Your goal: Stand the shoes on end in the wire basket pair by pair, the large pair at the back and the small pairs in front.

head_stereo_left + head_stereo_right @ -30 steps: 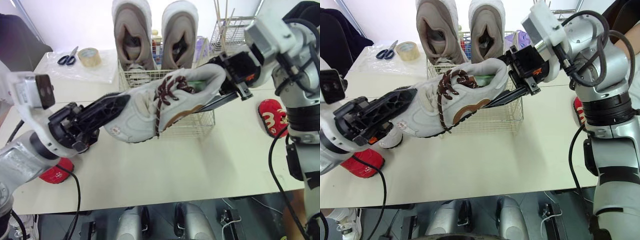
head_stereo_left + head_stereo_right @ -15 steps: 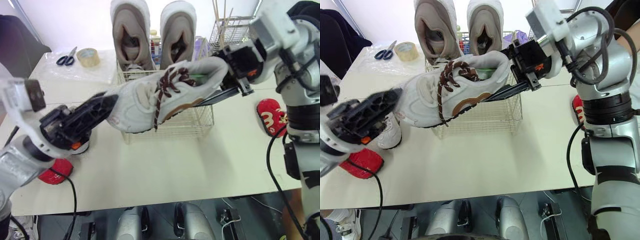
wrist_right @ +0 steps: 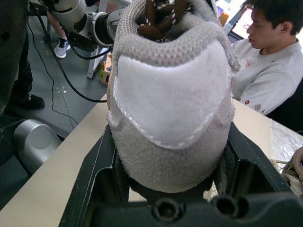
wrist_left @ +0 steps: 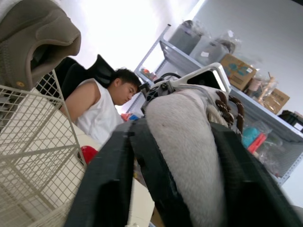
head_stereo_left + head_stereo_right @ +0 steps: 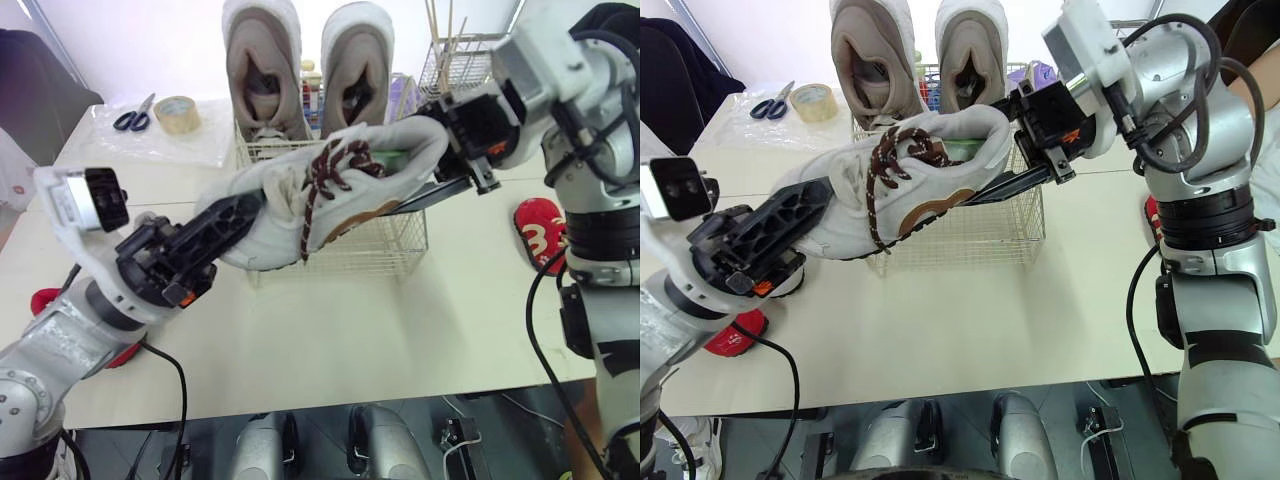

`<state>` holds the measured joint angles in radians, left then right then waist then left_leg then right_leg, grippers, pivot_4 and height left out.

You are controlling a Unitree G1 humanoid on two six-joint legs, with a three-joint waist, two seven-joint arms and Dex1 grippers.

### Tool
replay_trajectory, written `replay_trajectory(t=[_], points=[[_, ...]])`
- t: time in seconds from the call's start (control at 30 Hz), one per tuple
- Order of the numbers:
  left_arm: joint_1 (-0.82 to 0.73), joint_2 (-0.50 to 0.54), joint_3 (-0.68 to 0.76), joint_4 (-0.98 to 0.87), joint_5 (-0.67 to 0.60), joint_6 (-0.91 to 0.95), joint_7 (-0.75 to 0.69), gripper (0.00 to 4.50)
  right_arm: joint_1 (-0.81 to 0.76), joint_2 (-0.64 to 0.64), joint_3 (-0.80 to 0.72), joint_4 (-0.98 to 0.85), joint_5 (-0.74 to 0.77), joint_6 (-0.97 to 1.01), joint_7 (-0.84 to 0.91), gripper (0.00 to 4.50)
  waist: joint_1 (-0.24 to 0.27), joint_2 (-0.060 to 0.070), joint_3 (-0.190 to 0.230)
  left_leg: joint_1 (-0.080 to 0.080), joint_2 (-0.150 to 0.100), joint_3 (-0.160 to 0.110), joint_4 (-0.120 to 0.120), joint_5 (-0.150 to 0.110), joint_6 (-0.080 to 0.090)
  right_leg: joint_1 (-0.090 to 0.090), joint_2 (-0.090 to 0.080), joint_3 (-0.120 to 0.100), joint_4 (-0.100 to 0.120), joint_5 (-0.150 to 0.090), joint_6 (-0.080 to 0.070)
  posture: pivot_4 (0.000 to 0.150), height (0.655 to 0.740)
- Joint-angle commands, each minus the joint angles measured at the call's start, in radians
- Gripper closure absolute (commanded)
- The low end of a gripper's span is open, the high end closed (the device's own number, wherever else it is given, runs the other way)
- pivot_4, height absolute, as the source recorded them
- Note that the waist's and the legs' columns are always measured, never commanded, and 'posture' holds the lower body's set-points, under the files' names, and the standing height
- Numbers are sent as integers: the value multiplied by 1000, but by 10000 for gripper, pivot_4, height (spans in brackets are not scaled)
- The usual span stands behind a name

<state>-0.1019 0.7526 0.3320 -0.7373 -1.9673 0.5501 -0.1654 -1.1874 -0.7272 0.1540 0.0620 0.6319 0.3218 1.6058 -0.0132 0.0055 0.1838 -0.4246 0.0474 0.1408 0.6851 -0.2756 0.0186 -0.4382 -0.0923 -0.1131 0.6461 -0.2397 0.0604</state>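
Here the left claw [image 5: 236,214] grips the white sneaker [image 5: 335,190] at its toe, the right claw [image 5: 444,150] its heel.

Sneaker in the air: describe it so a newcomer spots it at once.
Find the wire basket with two tall beige shoes at its back. Over its front hangs a pale grey sneaker, left hand on its toe, right hand on its heel. It alone has dark brown laces.

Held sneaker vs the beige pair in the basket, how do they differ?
Pose: the held sneaker lies lengthwise in the air between left gripper and right gripper; the beige pair stands on end in the wire basket. Look: sneaker off-white, brown laces; pair plain beige, larger. Both are sneakers.
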Motion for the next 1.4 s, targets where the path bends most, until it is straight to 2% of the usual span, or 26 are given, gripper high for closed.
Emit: replay_trajectory(t=[0.03,0.1,0.13,0.23,0.3,0.43,0.53,0.63,0.73,0.83,1.0,1.4], points=[[-17,-11,4,-29,-5,-28,10,32936,-19,0,-56,-10,13,46,-27,13525,1,0,0,0,0,0,0,0,0,0,0,0,0,0,0,1500,7400],[-19,-28,2,-40,-5,-48,28,32936,-11,-5,-79,-11,15,76,-61,3020,3,0,0,0,0,0,0,0,0,0,0,0,0,0,0,1500,7400],[-19,-38,8,-47,-5,-62,42,32936,-3,-12,-92,-6,4,95,-100,265,3,0,0,0,0,0,0,0,0,0,0,0,0,0,0,1500,7400],[-18,-88,32,-74,-5,-125,92,32936,47,-55,-147,11,3,190,-197,265,5,-1,-1,0,0,0,0,0,0,1,-1,0,0,0,0,1500,7400],[-26,-126,47,-79,-5,-163,128,32936,103,-73,-231,25,64,299,-281,265,6,-3,-1,0,-1,-1,0,0,0,2,-1,-1,-1,0,0,1500,7400],[-41,-199,37,-106,-5,-231,192,32936,260,-44,-425,-26,286,546,-451,265,6,-3,-1,2,-1,-2,1,0,0,5,-2,-1,-1,0,0,1500,7400],[-79,-256,12,-99,-5,-262,223,32936,380,84,-535,-153,572,688,-672,265,3,-3,-1,5,-1,-3,0,0,1,7,-1,-1,-1,0,0,1500,7400],[-119,-285,-5,-74,-5,-261,232,32936,415,244,-551,-255,790,683,-939,265,-2,-2,-1,7,0,-3,0,0,0,8,0,0,0,0,0,1500,7400],[-161,-292,-27,-39,32,-242,187,32936,438,460,-462,-365,856,597,-1226,265,1,-3,-1,8,1,-3,0,0,0,8,2,0,2,0,0,1500,7400],[-168,-298,-51,-19,55,-218,143,32936,435,569,-408,-429,890,545,-1395,265,2,-3,-2,9,2,-3,-1,0,0,9,4,0,2,0,0,1500,7400],[-172,-324,-81,5,92,-202,108,32936,430,567,-369,-462,955,514,-1468,265,14,-5,-3,6,0,-3,0,0,1,10,3,1,-3,0,0,1500,7400],[-174,-372,-126,43,175,-182,86,32936,421,506,-337,-444,996,477,-1411,265,6,-5,-3,6,1,-4,-1,-3,5,10,4,1,-3,0,0,1500,7400]])
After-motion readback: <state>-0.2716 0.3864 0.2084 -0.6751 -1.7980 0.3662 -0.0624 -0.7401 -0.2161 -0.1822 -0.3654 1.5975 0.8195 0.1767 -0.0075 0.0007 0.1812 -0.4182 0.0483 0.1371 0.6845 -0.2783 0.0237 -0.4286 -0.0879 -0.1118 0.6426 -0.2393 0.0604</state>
